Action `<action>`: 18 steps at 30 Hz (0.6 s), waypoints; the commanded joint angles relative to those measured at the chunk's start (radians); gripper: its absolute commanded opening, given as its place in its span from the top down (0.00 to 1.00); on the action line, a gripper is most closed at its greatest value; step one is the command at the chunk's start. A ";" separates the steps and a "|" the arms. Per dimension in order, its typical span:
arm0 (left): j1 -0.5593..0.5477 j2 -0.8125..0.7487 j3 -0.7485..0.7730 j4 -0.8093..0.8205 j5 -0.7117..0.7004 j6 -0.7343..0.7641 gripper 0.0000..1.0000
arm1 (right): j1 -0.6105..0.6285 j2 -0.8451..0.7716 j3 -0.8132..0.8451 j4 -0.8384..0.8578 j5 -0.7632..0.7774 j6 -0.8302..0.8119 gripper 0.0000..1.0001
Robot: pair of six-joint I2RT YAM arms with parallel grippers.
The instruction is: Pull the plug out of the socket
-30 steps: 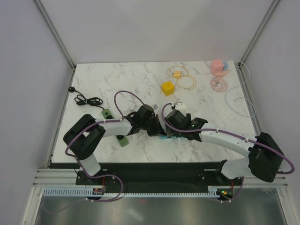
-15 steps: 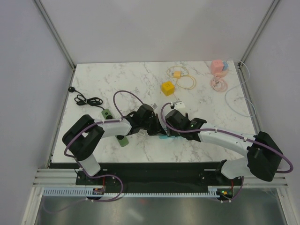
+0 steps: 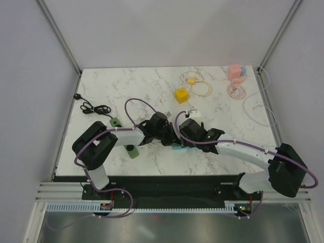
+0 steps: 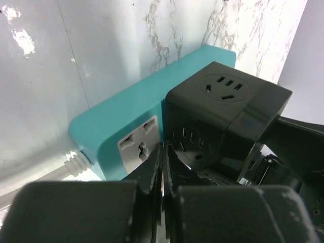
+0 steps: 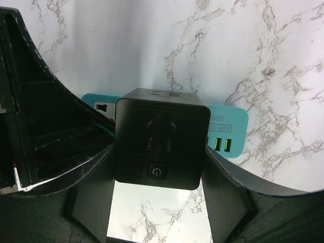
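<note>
The socket is a teal power strip lying flat on the marble; only a sliver of the strip shows in the top view, under both wrists. The plug is a black cube adapter seated in it, with outlets on its faces. My right gripper is shut on the plug, one finger against each side. My left gripper is shut with nothing in it, its tips resting on the strip's top right beside the plug. From above, the left gripper and right gripper meet over the strip.
A yellow cube lies behind the grippers. Coiled cables and a pink cube sit at the back right. A green socket block with a black cord lies at left.
My right gripper's fingers have closed in onto the sides of the black plug. The left arm has shifted only slightly and its gripper stays shut.
</note>
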 commanded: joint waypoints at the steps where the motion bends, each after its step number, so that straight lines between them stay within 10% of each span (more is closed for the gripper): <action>1: -0.007 0.042 -0.052 -0.015 -0.059 -0.019 0.98 | 0.003 -0.026 -0.014 0.043 -0.055 0.004 1.00; 18: -0.014 0.062 -0.101 -0.066 -0.123 -0.022 0.98 | 0.003 -0.097 0.020 0.062 -0.102 -0.018 1.00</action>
